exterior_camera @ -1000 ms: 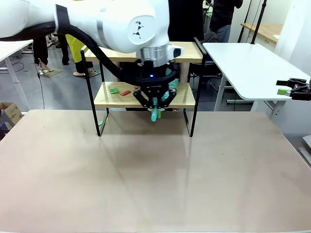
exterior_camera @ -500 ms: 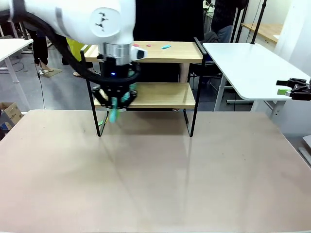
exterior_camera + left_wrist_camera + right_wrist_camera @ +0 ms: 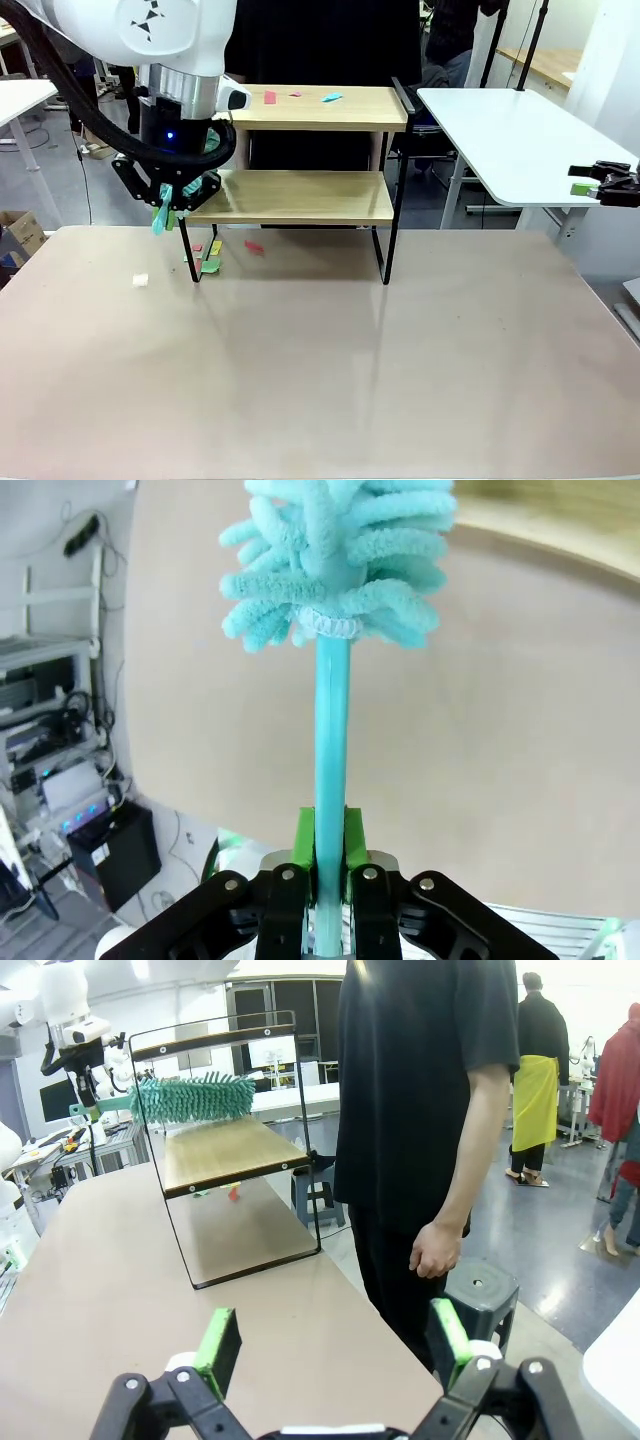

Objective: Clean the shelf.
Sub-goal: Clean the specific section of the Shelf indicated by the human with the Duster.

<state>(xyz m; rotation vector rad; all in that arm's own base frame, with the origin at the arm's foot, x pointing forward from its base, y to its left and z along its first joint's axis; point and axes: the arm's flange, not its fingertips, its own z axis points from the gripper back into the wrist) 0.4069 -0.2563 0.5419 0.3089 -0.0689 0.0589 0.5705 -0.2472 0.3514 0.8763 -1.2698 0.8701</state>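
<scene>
The shelf (image 3: 300, 197), two pale wooden boards in a thin black frame, stands at the far middle of the smooth tan table (image 3: 400, 380), with flat coloured scraps (image 3: 270, 97) on its top board. Off its left end, the left gripper (image 3: 330, 825) pinches the slim handle of a teal duster (image 3: 335, 550) with a shaggy head. The right gripper (image 3: 328, 1345) gapes wide, empty.

In the front view my left arm (image 3: 150, 40) covers the 9 o'clock end of the shelf (image 3: 300, 197), and my left gripper (image 3: 166, 205) hides most of the duster (image 3: 158, 222) it clamps. The duster's head runs off the left wrist view at 12 o'clock. The scraps (image 3: 208, 262) on the table (image 3: 350, 380) are too small to identify; my right gripper (image 3: 608, 184) is cut off at 3 o'clock.
</scene>
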